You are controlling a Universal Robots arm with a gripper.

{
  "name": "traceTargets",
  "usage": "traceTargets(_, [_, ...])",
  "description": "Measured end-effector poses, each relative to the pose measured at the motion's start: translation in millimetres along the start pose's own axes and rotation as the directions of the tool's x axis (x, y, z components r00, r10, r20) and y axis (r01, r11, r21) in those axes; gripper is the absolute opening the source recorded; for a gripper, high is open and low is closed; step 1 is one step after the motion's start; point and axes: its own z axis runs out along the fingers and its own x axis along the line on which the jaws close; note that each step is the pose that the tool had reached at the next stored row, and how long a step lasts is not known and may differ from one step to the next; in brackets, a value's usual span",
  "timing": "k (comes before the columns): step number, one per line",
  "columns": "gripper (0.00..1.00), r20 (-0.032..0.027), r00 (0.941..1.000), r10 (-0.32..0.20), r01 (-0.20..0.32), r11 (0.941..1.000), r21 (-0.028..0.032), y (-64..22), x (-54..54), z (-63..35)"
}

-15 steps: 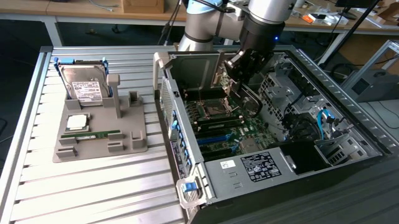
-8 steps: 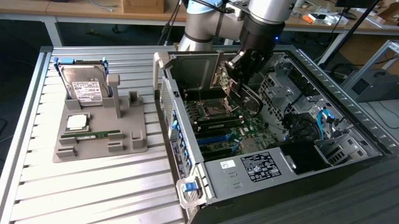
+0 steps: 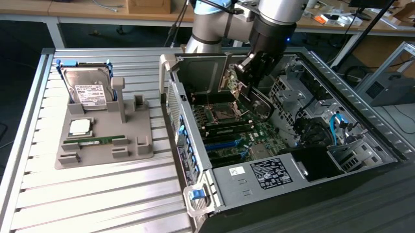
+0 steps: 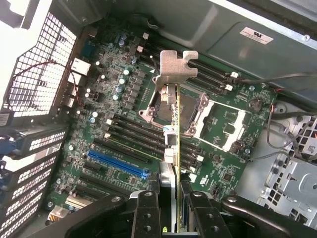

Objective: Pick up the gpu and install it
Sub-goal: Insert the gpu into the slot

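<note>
Right, gripper (image 4: 171, 201) is closed on the gpu (image 4: 172, 136), both fingers (image 4: 147, 210) pressed against opposite faces of the card, w/ the card seen edge-on between them. The gpu runs straight out from the fingertips and its bracket (image 4: 173, 63) sits at the end farthest from the gripper. The card is held clear of the board (image 4: 124, 119), not seated in any slot as far as the wrist view shows.

In the ext. view the gripper (image 3: 246, 77) is inside the open case (image 3: 363, 126), near the back wall, w/ the gpu (image 3: 237, 88) hanging under it over the board (image 3: 240, 141).

Directly beneath the card, in the wrist view:
- socket (image 4: 218, 119), open metal frame, just to one side of the card's edge
- rows of dark slots running under the card
- blue slot (image 4: 119, 163), on the other side from the socket, apart from the card

Well away from the gripper, outside the case on the table (image 3: 97, 208):
- grey tray (image 3: 104, 153)
- drive (image 3: 87, 90) standing up at the tray's far end
- RAM stick (image 3: 94, 140) lying flat in the tray
- square chip (image 3: 79, 127) between drive and RAM stick
</note>
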Motion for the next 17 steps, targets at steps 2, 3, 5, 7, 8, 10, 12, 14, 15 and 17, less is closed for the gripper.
traceTargets(2, [0.27,0.0001,1.0000,-0.007,0.007,1.0000,-0.0002,0.0,0.0,0.0])
traceTargets(3, [0.27,0.0001,0.9999,-0.011,0.011,0.9999,-0.0003,0.0,0.0,0.0])
traceTargets(5, [0.27,0.0002,0.9998,-0.018,0.018,0.9998,-0.0004,0.0,0.0,0.0])
traceTargets(7, [0.27,0.0005,0.9996,-0.030,0.030,0.9996,-0.0009,0.0,0.0,0.0])
traceTargets(8, [0.27,0.0005,0.9994,-0.036,0.036,0.9994,-0.0010,0.0,0.0,0.0])
traceTargets(10, [0.27,0.0007,0.9989,-0.047,0.047,0.9989,-0.0013,0.0,0.0,0.0])
traceTargets(12, [0.27,0.0009,0.9984,-0.056,0.056,0.9984,-0.0016,0.0,0.0,0.0])
traceTargets(14, [0.27,0.0010,0.9981,-0.062,0.062,0.9981,-0.0018,0.0,0.0,0.0])
traceTargets(15, [0.27,0.0010,0.9979,-0.065,0.065,0.9979,-0.0018,0.0,0.0,0.0])
traceTargets(17, [0.27,0.0012,0.9972,-0.074,0.074,0.9972,-0.0021,0.0,0.0,0.1])
